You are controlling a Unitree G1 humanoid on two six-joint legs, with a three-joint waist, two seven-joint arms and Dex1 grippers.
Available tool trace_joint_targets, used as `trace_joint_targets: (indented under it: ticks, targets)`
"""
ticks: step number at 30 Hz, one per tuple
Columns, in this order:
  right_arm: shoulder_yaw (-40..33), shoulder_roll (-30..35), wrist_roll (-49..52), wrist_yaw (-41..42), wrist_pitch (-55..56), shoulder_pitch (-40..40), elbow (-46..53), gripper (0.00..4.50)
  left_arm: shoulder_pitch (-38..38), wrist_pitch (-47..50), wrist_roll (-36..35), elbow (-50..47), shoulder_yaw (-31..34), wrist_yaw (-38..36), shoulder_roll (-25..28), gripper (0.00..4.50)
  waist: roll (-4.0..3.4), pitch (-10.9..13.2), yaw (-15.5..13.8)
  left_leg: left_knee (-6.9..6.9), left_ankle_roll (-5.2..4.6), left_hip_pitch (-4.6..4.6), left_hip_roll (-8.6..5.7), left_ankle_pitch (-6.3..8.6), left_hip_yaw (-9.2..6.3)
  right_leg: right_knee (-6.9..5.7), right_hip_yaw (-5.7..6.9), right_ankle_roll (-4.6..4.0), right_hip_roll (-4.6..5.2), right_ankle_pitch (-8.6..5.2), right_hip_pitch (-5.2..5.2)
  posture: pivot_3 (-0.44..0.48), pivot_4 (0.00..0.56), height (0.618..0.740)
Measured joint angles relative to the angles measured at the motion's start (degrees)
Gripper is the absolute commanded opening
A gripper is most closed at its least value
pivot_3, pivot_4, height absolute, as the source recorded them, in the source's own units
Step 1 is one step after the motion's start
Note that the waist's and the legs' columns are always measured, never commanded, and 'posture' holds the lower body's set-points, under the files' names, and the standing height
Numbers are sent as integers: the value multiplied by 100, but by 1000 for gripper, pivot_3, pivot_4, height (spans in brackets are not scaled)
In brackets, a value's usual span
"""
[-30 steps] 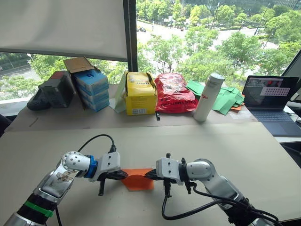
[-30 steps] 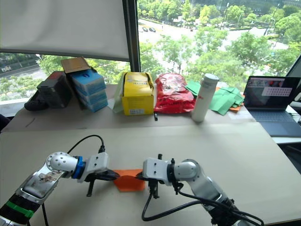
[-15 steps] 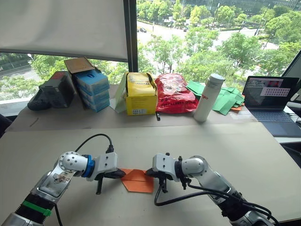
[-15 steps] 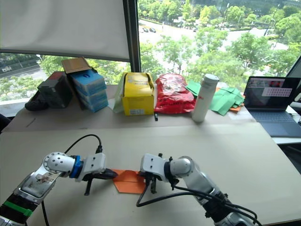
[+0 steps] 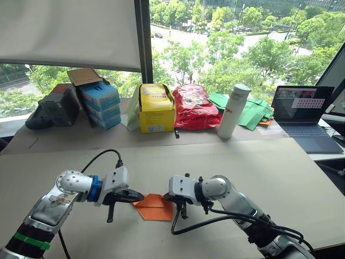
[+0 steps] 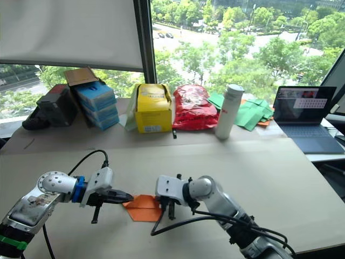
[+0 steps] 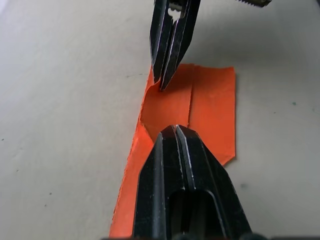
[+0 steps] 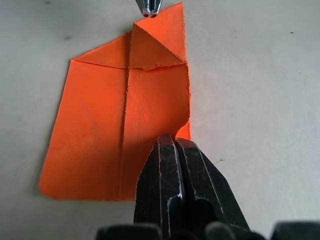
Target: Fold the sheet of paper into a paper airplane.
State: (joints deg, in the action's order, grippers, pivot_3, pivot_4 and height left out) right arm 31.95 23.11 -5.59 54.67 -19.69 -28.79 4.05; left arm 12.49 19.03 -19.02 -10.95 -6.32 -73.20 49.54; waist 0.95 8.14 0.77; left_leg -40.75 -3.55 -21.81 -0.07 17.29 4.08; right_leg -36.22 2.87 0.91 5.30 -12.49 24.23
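Mid-fold: both end effectors, left (image 5: 139, 197) and right (image 5: 168, 198), closed, the right pressing one end of the sheet of paper (image 5: 154, 208), the left raised above the other; next, flatten the raised flap

This looks like an office high up in a building. A big window (image 5: 226, 43) shows trees and a road far below. An open laptop (image 5: 300, 110) sits on the long table (image 5: 280, 172). Boxes (image 5: 99, 100), a yellow box (image 5: 156, 108), a red bag (image 5: 193, 107), a white bottle (image 5: 230, 111) and green papers (image 5: 249, 114) line the window side.
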Motion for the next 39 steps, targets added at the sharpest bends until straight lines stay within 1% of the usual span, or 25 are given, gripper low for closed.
trace_joint_targets:
  ticks: [3, 5, 7, 10, 16, 17, 22, 26, 30, 33, 39]
  targets:
    - [3, 0, -1, 1, -36, -12, 0, 48, -97, -34, 4, 60, -5, 6, 0, 0, 0, 0, -3, 0, 0, 3, 0, 0, -2, 1, 1, -1, 0, 0, -4, 0, 150, 740]
    - [10, -12, 0, 2, -84, -22, 3, 48, -101, -305, 210, 277, -60, 63, -22, 0, -1, -1, -3, 1, -1, 9, -1, 1, -2, 2, 1, -1, 0, 0, -8, 0, 150, 740]
    - [14, -23, -1, 0, -119, -25, 14, 48, -102, -689, 539, 718, -189, 176, -133, 0, -4, -2, -2, 3, -1, 12, -2, 1, -1, 1, 0, -2, 0, 0, -8, 0, 150, 740]
    - [10, -17, -6, 4, -203, -24, 50, 48, -17, -1047, 646, 1069, -272, 252, -385, 0, 2, -7, -6, 3, -1, 13, -1, 1, -2, 2, 1, -3, 4, 0, -10, 0, 150, 740]
    - [21, -20, -11, -15, -330, -29, 114, 48, 180, -1266, 826, 1238, -381, 266, -505, 0, -2, -10, -5, 4, -5, 13, -1, 3, -2, 1, 0, -5, 10, 2, -9, 0, 150, 740]
    - [22, -23, -18, -26, -346, -35, 118, 637, 197, -1265, 843, 1240, -397, 270, -513, 0, -1, -10, -5, 4, -5, 13, -1, 3, -2, 1, 0, -4, 11, 2, -9, 0, 150, 740]
    - [-146, -170, 2, -166, -616, -87, 121, 2308, 219, -1194, 911, 1135, -457, 284, -504, 0, -2, -11, -5, 4, -5, 10, 0, 4, -3, 1, 0, -4, 14, 2, -6, 0, 150, 740]
    - [-420, -426, 321, -245, -956, -46, 219, 3654, 228, -1063, 990, 944, -484, 295, -460, 0, -5, -9, -5, 4, -4, -10, -1, 3, -3, 2, -1, -4, 21, 2, 7, 0, 150, 740]
    - [-588, -407, 524, -241, -700, -29, 698, 3654, 236, -963, 988, 866, -501, 303, -465, 0, -7, -8, -10, 4, 0, -19, -2, 1, -4, 8, 6, -3, 20, 2, 11, 0, 150, 740]
    - [-584, -419, 522, -296, -425, -11, 808, 2743, 250, -871, 990, 825, -508, 303, -465, 0, -7, -7, -9, 4, 0, -19, -4, 1, -2, 11, 8, -1, 19, 2, 10, 0, 150, 740]
    - [-210, -286, 447, -185, -406, 73, 836, 616, 250, -798, 1003, 753, -515, 306, -464, 0, -7, -7, -11, 3, -3, -20, -3, 2, -3, 11, 10, -1, 15, 1, 10, 0, 150, 740]
